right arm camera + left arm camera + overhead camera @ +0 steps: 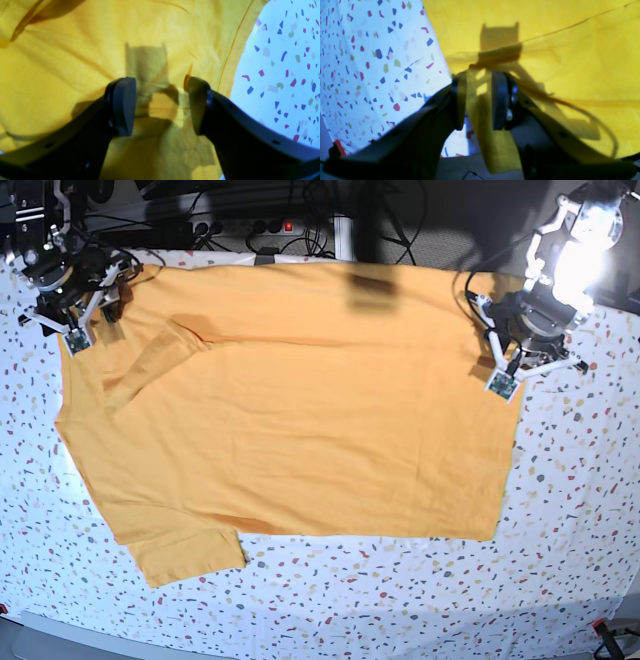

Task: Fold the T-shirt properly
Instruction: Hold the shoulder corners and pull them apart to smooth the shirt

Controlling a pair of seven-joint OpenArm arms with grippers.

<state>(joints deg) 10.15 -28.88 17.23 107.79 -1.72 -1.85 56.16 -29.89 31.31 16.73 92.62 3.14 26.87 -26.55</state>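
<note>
**Shirt spread flat, no hem pinched, the fold not yet made**

The T-shirt [290, 425] lies spread across most of the tabletop [560, 580], laid sideways: one sleeve reaches toward the near-left corner, the other is doubled over on the body near the far-left corner, and the straight hem runs along the right side. No lettering shows on the upward face.

The left gripper [476, 100] stands at the far-right part of the shirt, over the hem. Its jaws are partly open and hold nothing, with the yellow cloth lying below. The right gripper [162, 106] sits over the shirt's far-left corner, close to its edge. Its jaws stand apart with nothing between them but flat fabric underneath.

The cloth looks light, soft and limp. It will likely sag, drag and crease if lifted by one point, and a thin pinch could slip out. I would judge seams and hems the safest holds, taken at two matched corners so the fabric stays taut and the doubled sleeve can be smoothed.
</note>
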